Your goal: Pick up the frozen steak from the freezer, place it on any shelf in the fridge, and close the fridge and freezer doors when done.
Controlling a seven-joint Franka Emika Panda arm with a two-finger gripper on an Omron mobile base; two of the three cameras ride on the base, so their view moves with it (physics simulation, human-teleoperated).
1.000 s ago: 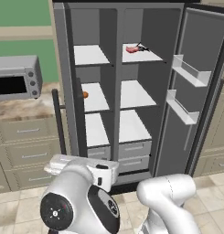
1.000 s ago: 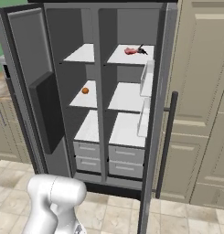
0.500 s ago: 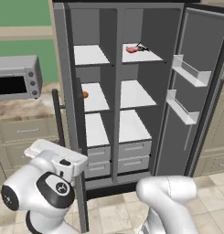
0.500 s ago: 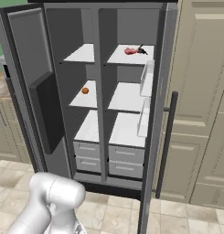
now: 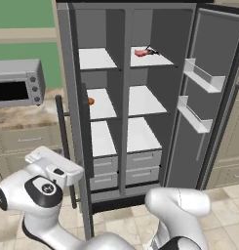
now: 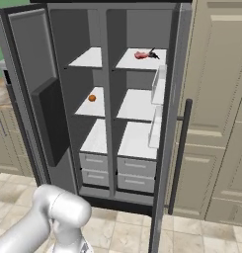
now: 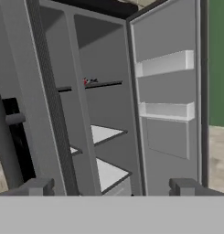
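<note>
The white arm's wrist has been swung further left and slightly higher than a moment ago. The pincer (image 7: pixel 111 186) is held wide open and empty. The flat red-pink frozen steak (image 5: pixel 140 52) is seen on the top white shelf (image 5: pixel 150 59) of the right compartment, both tall grey doors (image 6: pixel 31 94) standing open.

Matt grey metal on the fridge (image 5: pixel 155 53), walls and both open doors alike, no shine. Smooth white plastic for the top shelf (image 5: pixel 149 59) inside it, flat and clean; the same white plastic on the drawers (image 5: pixel 144 160) at the bottom of the fridge, with pale grey fronts. Translucent, slightly glossy plastic in the door bins (image 5: pixel 203 75) on the fridge's plain door. Dark, matt metal on the bar handle (image 6: pixel 181 148) at the fridge's door edge. Raw-looking red-pink steak (image 6: pixel 141 55) on that top shelf, dull and mottled. Brushed silver metal on the microwave (image 5: pixel 18 82) left of the fridge. Speckled stone-like counter (image 5: pixel 23 114) beneath it. Satin beige painted wood on cabinets (image 6: pixel 216 99) right of the fridge. Pale, faintly glossy floor tiles (image 6: pixel 127 232) below the fridge.
</note>
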